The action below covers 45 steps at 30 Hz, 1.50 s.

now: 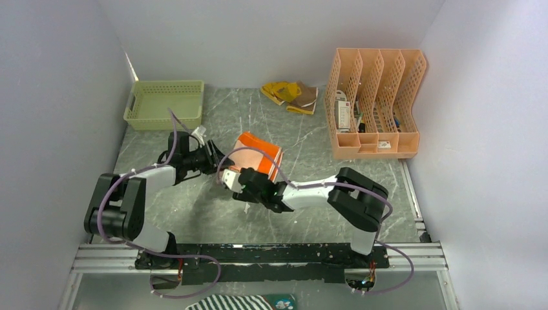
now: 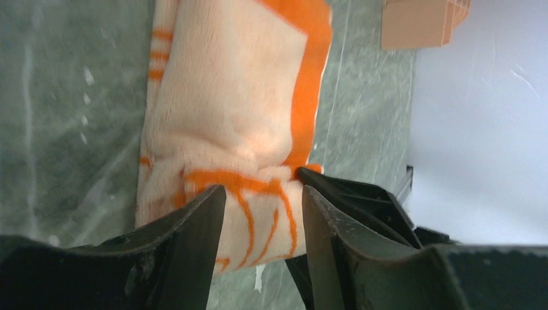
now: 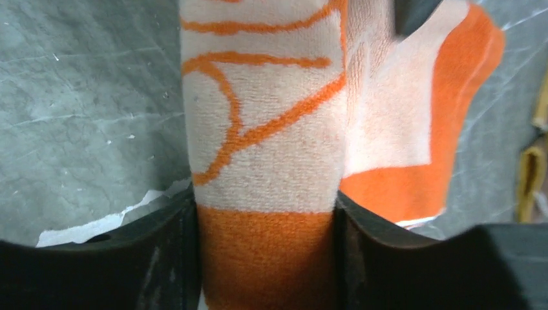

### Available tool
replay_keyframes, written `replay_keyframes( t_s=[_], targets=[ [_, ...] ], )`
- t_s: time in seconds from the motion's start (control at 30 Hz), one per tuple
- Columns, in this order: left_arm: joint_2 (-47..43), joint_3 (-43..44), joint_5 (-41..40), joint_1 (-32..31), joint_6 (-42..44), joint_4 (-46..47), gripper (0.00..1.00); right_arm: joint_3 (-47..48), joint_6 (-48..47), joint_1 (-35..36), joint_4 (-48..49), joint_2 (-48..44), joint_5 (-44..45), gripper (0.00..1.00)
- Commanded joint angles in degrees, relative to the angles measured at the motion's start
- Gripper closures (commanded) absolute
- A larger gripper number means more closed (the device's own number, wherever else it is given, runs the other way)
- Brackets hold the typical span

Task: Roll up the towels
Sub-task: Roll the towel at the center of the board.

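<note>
As the orange towel (image 1: 260, 157) sits partly rolled on the table (image 1: 310, 152), my left gripper (image 2: 262, 192) partly open near its end, my right gripper (image 3: 265, 205) closed partway, snug against the roll

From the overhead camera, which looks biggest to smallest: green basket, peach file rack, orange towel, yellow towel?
1. Peach file rack
2. Green basket
3. Orange towel, partly covered
4. Yellow towel, bunched up; these last two look close, so unsure

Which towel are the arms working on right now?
The orange-and-cream towel, gripped by the right end effector. The yellow towel lies apart at the back, untouched.
</note>
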Motion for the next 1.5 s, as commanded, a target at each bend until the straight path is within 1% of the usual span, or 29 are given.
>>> replay_keyframes(
  t_s=[0.0, 0.07, 0.13, 0.17, 0.23, 0.37, 0.53, 0.73, 0.8, 0.9, 1.07, 1.23, 1.47],
  targets=[
    [-7.87, 6.65, -6.99, 0.7, 2.57, -9.11, 0.4, 0.59, 12.6, -5.65, -6.38, -6.44, -11.55, 0.46],
    [-11.43, 8.37, -9.22, 1.28, 2.96, -11.81, 0.38, 0.55, 17.58, -9.29, -7.44, -8.71, -18.58, 0.5],
    [-13.77, 9.73, -9.78, 1.48, 3.97, -13.58, 0.36, 1.09, 22.74, -13.28, -8.53, -9.8, -25.25, 0.54],
    [-14.32, 10.48, -8.97, 1.47, 4.74, -14.63, 0.36, 1.7, 25.26, -15.3, -9.27, -9.77, -29.9, 0.55],
    [-14.42, 11.5, -6.48, 1.45, 6.17, -15.89, 0.36, 3.17, 29.7, -19.53, -10.85, -8.95, -36.13, 0.55],
    [-14.18, 8.73, -2.04, 1.36, 5.4, -12.64, 0.37, 8.4, 34.04, -25.3, -14.69, -4.4, -48.61, 0.55],
    [-13.96, 4.09, 0.15, 0.56, 2.65, -7.73, 0.39, 13.83, 37.47, -28.88, -16.84, 2.09, -60.96, 0.55],
    [-15.4, 3.15, -0.45, -0.39, 2.43, -8.0, 0.39, 16.4, 35.79, -29.03, -17.23, 3.24, -63.9, 0.55],
    [-15.26, 2.96, -0.23, -0.54, 2.43, -7.69, 0.39, 16.92, 35.96, -29.09, -17.16, 4.26, -66.27, 0.55],
    [-14.21, 2.16, 0.64, -0.88, 1.74, -6.09, 0.39, 16.24, 38.79, -29.09, -14.45, 5.73, -69.8, 0.54],
    [-11.26, -0.05, 1.09, -2.17, -0.59, -1.21, 0.4, 13.36, 46.46, -29.09, -6.56, 8.87, -74.73, 0.54],
    [-7.88, -1.11, 0.51, -2.93, -2.12, 3.07, 0.4, 11.02, 50.9, -28.91, -0.93, 11.12, -75.73, 0.54],
    [-1.36, -0.7, -0.56, -4.1, -1.68, 6.27, 0.42, 10.35, 52.84, -28.85, 0.58, 15.54, -75.43, 0.57]
  ],
)
